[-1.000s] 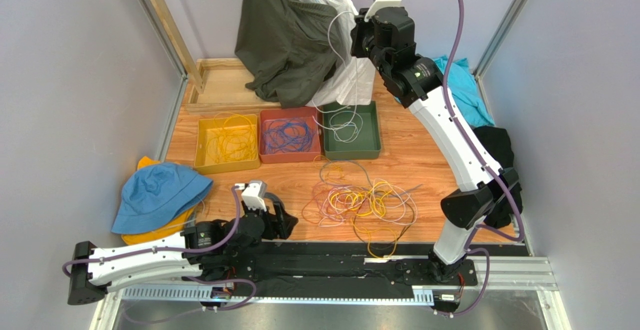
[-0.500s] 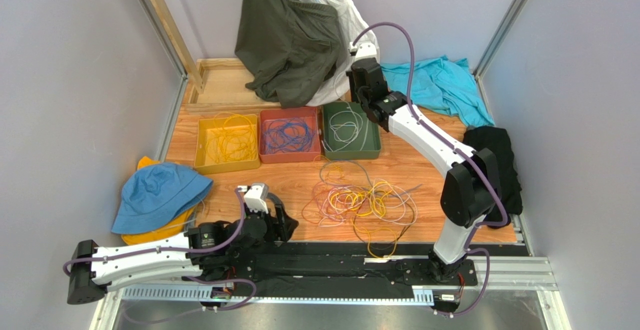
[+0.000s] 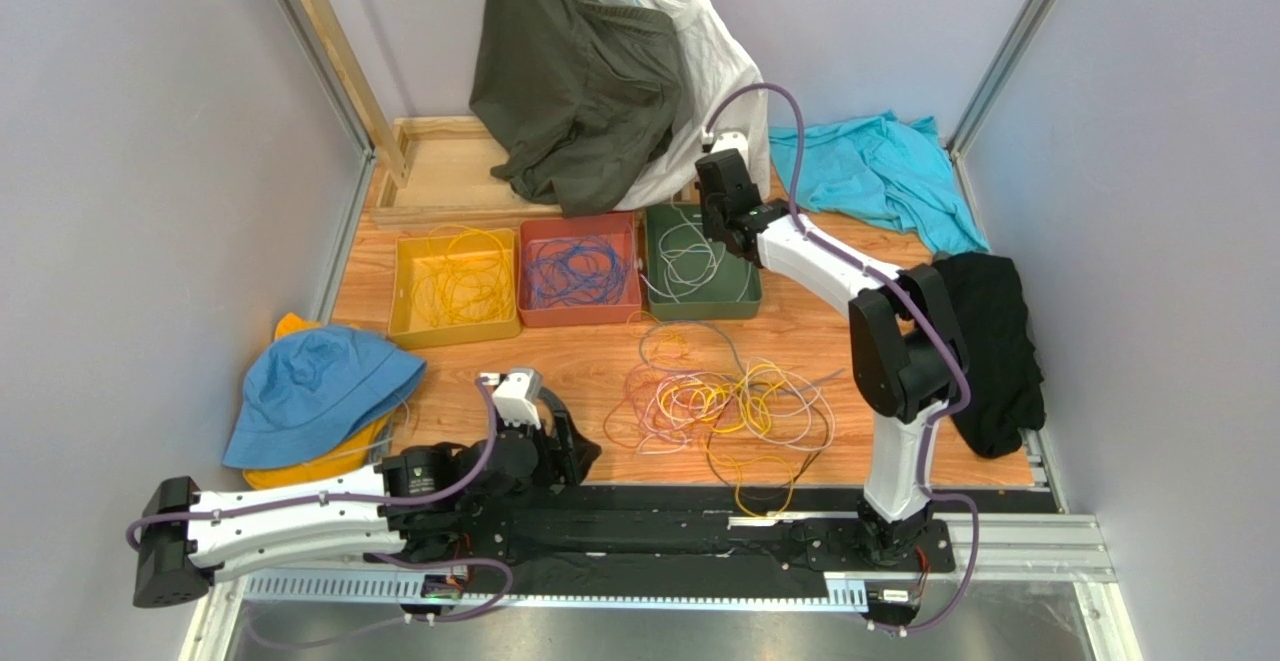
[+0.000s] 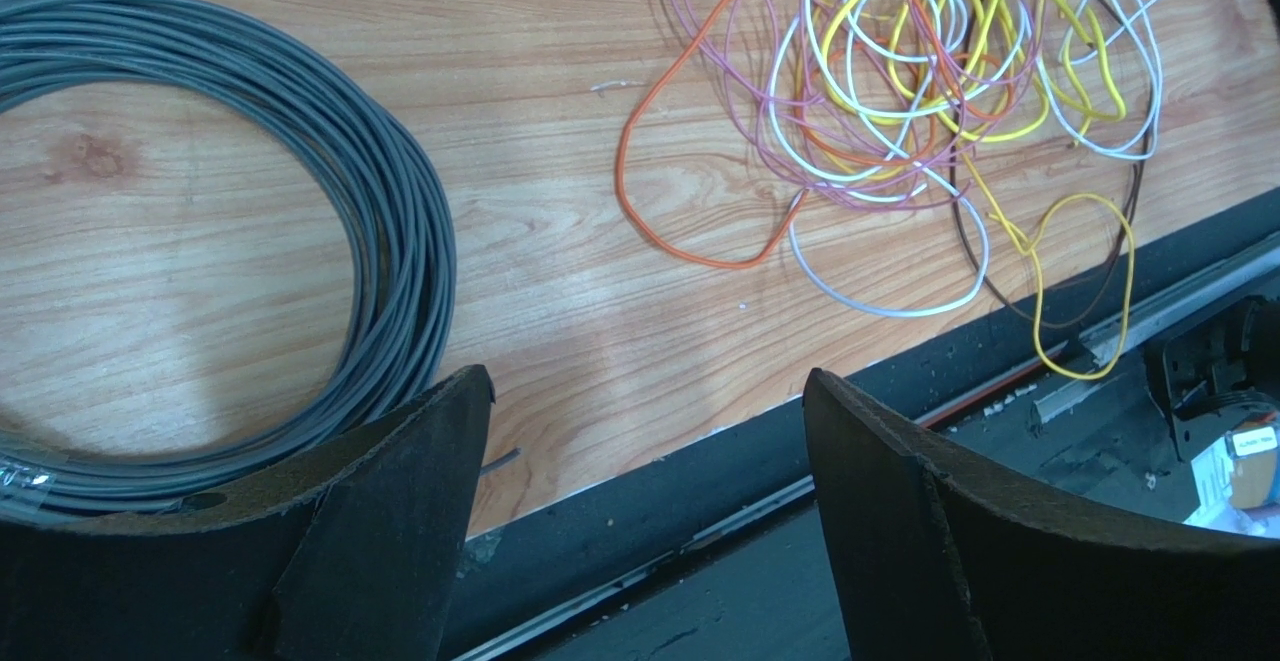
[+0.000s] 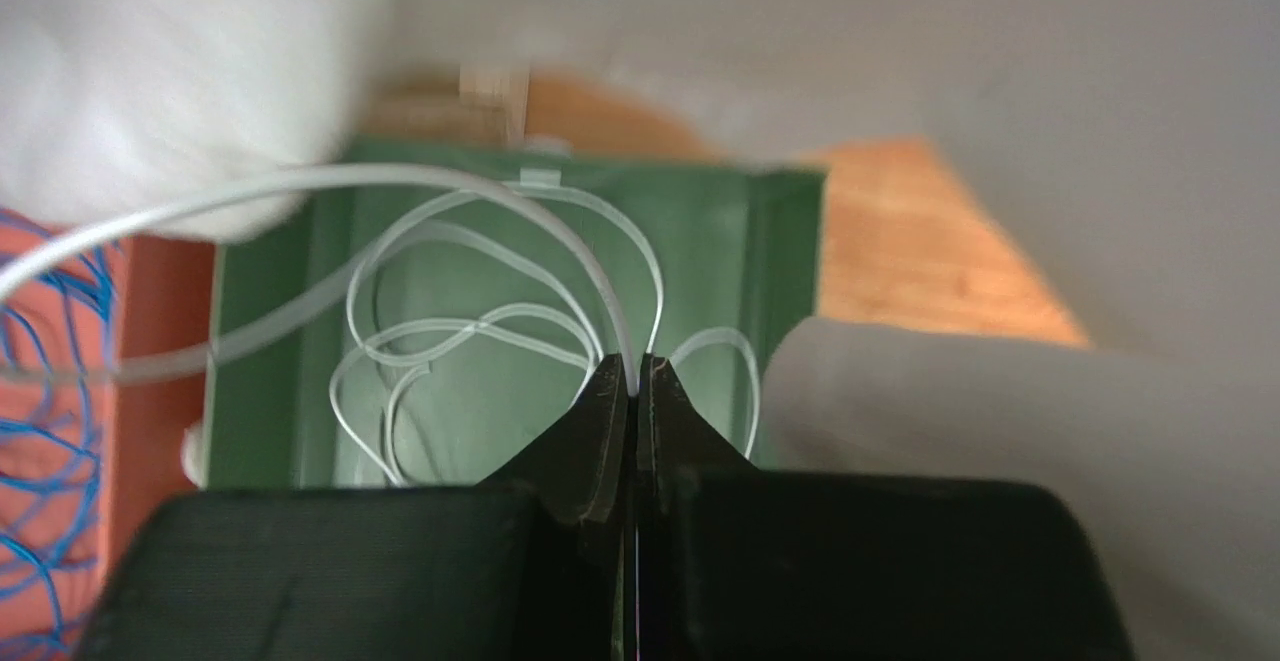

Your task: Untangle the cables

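A tangle of yellow, white, purple and orange cables (image 3: pixel 724 403) lies on the wooden table; the left wrist view has it at upper right (image 4: pixel 902 84). My left gripper (image 3: pixel 564 451) (image 4: pixel 646 384) hangs open and holds nothing near the table's front edge, left of the tangle, beside a grey cable coil (image 4: pixel 383 211). My right gripper (image 3: pixel 715 229) (image 5: pixel 631 369) is shut on a white cable (image 5: pixel 451 189), low over the green tray (image 3: pixel 744 279) (image 5: pixel 781 241), where the cable's loops lie.
A red tray (image 3: pixel 529 309) holds blue cables and a yellow tray (image 3: pixel 403 328) holds yellow ones. A blue hat (image 3: pixel 316 384) lies at left. Clothes hang at the back (image 3: pixel 571 76). Teal (image 3: pixel 887 166) and black (image 3: pixel 992 331) cloths lie at right.
My right arm has come down from high beside the hanging clothes to the green tray, bringing the white cable with it. The left arm has barely moved.
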